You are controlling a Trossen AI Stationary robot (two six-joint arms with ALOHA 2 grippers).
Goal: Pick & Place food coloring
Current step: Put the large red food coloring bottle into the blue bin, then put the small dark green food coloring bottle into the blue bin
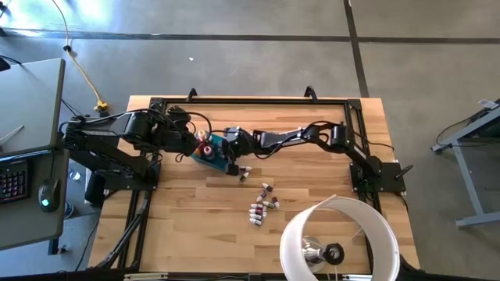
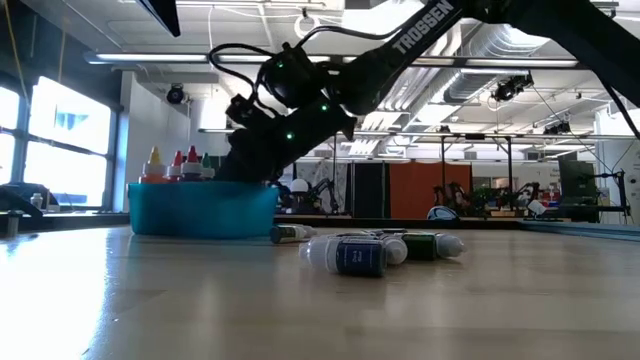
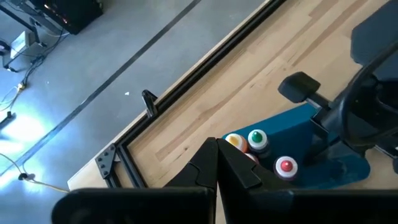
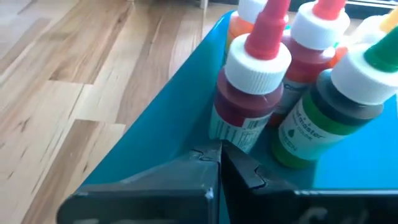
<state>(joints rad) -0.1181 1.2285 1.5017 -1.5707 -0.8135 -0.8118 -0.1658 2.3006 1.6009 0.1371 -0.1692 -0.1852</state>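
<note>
The teal bin (image 1: 212, 158) (image 2: 200, 210) rests flat on the table toward its far left. Several food coloring bottles (image 3: 256, 140) (image 4: 249, 93) stand upright inside it, with red, green and orange caps. More bottles (image 1: 262, 207) (image 2: 370, 250) lie on their sides on the wood, nearer than the bin and to its right. My left gripper (image 1: 197, 147) (image 3: 217, 155) is shut high above the bin's left side; it touches nothing. My right gripper (image 1: 232, 156) (image 4: 219, 152) is shut inside the bin, just short of a red bottle. My right gripper does not pinch the bin's wall at its rim (image 4: 202, 134); both fingers are inside. It comes slanting down from the table's right. The bin stays on the table.
A large white drum lampshade (image 1: 340, 242) stands at the table's near right corner. A black rail frame (image 1: 250, 101) runs along the table's edges. One loose bottle (image 1: 244, 173) lies close to the bin's near right corner. Bare wood shows on the near left.
</note>
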